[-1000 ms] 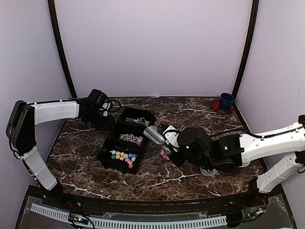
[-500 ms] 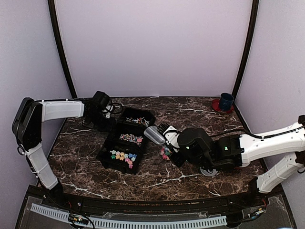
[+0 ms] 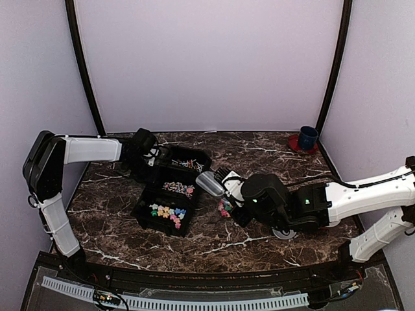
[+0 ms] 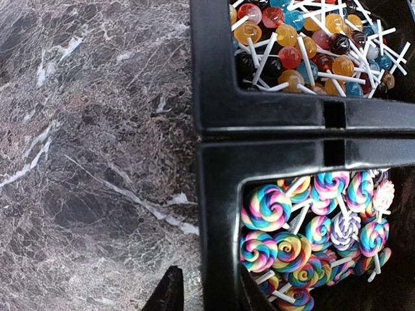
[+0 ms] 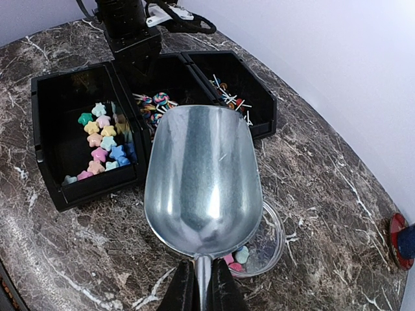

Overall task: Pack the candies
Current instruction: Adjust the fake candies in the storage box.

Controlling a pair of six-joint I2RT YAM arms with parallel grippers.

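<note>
**A:** Quick, what's changed?

**B:** Only the left arm. Over the last second it came down, and the left gripper (image 4: 211,293) is now at the black three-compartment tray (image 4: 220,194), on its far left side. One finger is outside the wall and, as far as I can tell, the other is inside.

**A:** Clamped?

**B:** Not yet. The jaws are narrower than before, but there's a gap between the outer finger and the wall.

**A:** Right side?

**B:** Hasn't budged. The right gripper (image 5: 198,288) is pinched tight on the handle of the metal scoop (image 5: 201,175), and the bowl is empty. It hangs over the clear round jar (image 5: 271,241) beside the tray.

**A:** Candies?

**B:** Mostly in the tray. The star candies (image 5: 102,139) are in the near compartment, the swirl lollipops (image 4: 305,227) in the middle and the round lollipops (image 4: 292,45) in the far one. A few pieces (image 5: 237,256) are in the jar.

**A:** Meaning?

**B:** My guess is the left gripper is about to steady the tray for scooping. Packing has barely started.
</note>
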